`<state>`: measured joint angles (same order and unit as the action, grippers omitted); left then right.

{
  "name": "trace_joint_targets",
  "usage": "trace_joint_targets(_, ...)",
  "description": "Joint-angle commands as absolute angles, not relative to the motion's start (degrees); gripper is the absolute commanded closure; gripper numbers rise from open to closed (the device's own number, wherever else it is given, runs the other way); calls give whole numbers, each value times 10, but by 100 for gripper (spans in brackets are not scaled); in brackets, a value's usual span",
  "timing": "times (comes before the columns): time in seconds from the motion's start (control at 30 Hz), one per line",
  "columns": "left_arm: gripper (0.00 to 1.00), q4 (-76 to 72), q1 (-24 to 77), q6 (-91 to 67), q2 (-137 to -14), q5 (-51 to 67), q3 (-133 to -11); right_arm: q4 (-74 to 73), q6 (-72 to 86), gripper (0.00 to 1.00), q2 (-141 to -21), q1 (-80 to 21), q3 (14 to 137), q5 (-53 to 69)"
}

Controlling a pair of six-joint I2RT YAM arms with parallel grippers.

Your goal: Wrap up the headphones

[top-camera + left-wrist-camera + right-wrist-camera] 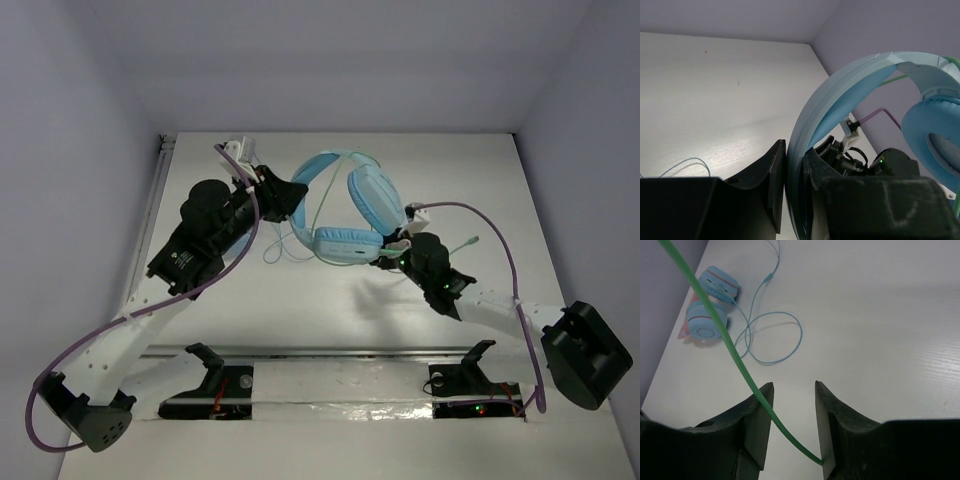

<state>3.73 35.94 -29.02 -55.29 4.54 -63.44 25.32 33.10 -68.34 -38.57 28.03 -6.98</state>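
Observation:
The light-blue headphones (365, 205) hang tilted above the middle of the table. My left gripper (293, 196) is shut on their wide headband (840, 95), which runs up from between the fingers (794, 150); one padded earcup (935, 145) shows at right. My right gripper (393, 252) sits just below the lower earcup. Its jaws stand open (792, 385), and the thin green cable (730, 345) slants across the gap from the left finger to the inner face of the right finger. The cable's free end (466, 243) sticks out to the right of that gripper.
Small headphones with blue earcups (710, 305) lie on the table by the wall, their thin pale-blue cable (775, 340) looped on the tabletop (283, 245). Grey-lavender walls close in the table on three sides. A metal rail (330, 352) runs along the near edge.

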Motion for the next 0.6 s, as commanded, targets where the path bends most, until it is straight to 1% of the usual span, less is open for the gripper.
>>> trace_joint_targets(0.0, 100, -36, 355, -316, -555, 26, -682, 309, 375, 57, -679, -382, 258, -64)
trace_joint_targets(0.1, 100, -40, 355, -314, -570, 14, -700, 308, 397, 55, -668, -382, 238, -62)
trace_joint_targets(0.27, 100, -69, 350, -324, -603, 11, -708, 311, 410, 44, -665, -382, 215, -55)
trace_joint_targets(0.33, 100, -81, 350, -332, -617, 18, -711, 319, 408, 43, -685, -382, 219, -47)
trace_joint_targets(0.47, 100, -72, 345, -330, -628, 7, -728, 314, 421, 44, -696, -382, 215, -57)
trace_joint_targets(0.53, 100, -74, 332, -331, -630, 5, -736, 308, 449, 46, -682, -382, 196, -80)
trace_joint_targets(0.57, 100, -77, 332, -337, -632, 5, -737, 318, 460, 56, -679, -382, 185, -75)
